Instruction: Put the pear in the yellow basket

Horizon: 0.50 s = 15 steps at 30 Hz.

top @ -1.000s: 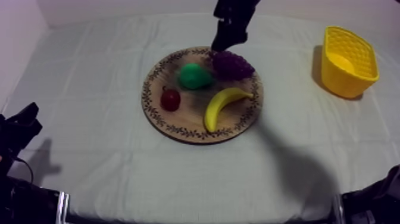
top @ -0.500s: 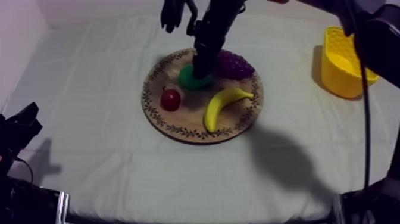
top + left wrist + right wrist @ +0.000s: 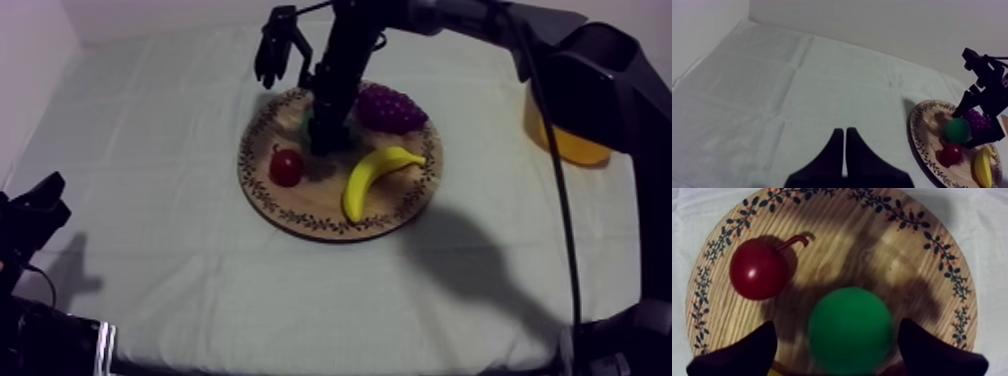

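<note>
Grn pear (image 3: 849, 330), yel banana (image 3: 375, 180)

Left hand (image 3: 844, 133) closed, empty; right hand (image 3: 967, 126) at pear (image 3: 957, 130).

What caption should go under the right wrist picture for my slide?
Open right gripper straddling the green pear on the wooden board, small red fruit nearby.

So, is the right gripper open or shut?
Open. The right gripper has its fingers wide apart, one each side of the pear on the board, not closed on it.
</note>
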Available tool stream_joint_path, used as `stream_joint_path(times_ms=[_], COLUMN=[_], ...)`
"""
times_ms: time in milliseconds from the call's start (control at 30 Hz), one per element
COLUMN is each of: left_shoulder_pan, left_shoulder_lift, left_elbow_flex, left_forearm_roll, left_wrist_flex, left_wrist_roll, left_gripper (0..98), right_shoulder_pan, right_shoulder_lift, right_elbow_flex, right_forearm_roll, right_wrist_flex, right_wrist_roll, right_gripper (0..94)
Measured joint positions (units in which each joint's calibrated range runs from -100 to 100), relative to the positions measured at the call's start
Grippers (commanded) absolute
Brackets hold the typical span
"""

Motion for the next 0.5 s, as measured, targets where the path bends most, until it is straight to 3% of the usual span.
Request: stream_joint_path(times_ms=[233,500], left_shoulder_pan=[0.0,0.0], left_shoulder_lift=[0.0,0.0], left_elbow_flex=[0.0,0.0], left_forearm_roll=[0.00,0.00], left_wrist_flex=[0.0,0.0], left_wrist_roll=[0.0,0.0], left_gripper=[0.1,0.1], right_shoulder_pan=[0.3,0.7], right_shoulder_lift=[3.8,5.6], right_elbow_flex=[-4.1,-5.4], right_forearm_roll=[0.7,1.2], right_wrist_flex=[0.3,0.7], right_wrist_roll=[-0.6,-0.8], right_gripper=[61.1,31.6])
